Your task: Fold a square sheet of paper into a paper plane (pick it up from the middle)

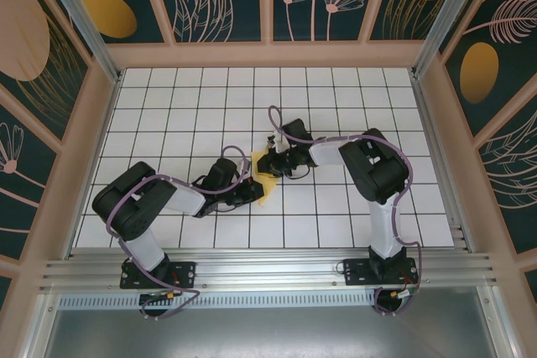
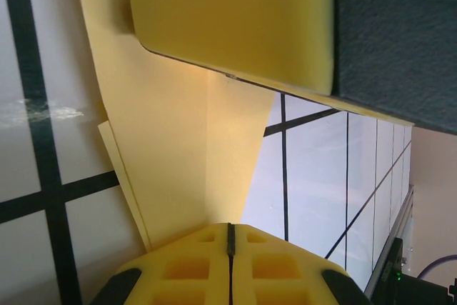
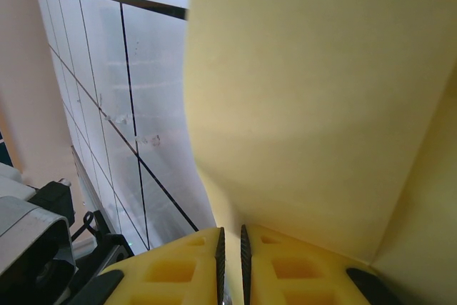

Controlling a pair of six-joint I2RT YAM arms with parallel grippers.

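Note:
The square sheet of paper [image 1: 265, 172], pale yellow and folded, is held up between both grippers at the middle of the table. My left gripper [image 1: 252, 187] comes at it from the near left, and its jaws [image 2: 230, 237] are shut on a creased fold of the paper [image 2: 178, 155]. From the right, my right gripper [image 1: 277, 161] has its jaws [image 3: 230, 244] pinched, a thin slit apart, on the sheet's edge. A broad curved face of the paper [image 3: 321, 98] rises above them. The right gripper's yellow finger [image 2: 235, 19] shows in the left wrist view. A paper plane is out of view.
The white gridded table [image 1: 193, 106] lies under the paper. It is bounded by wooden walls [image 1: 268, 54] and a metal rail [image 1: 252, 274] at the near edge. The left arm's dark body [image 3: 36, 241] sits low in the right wrist view.

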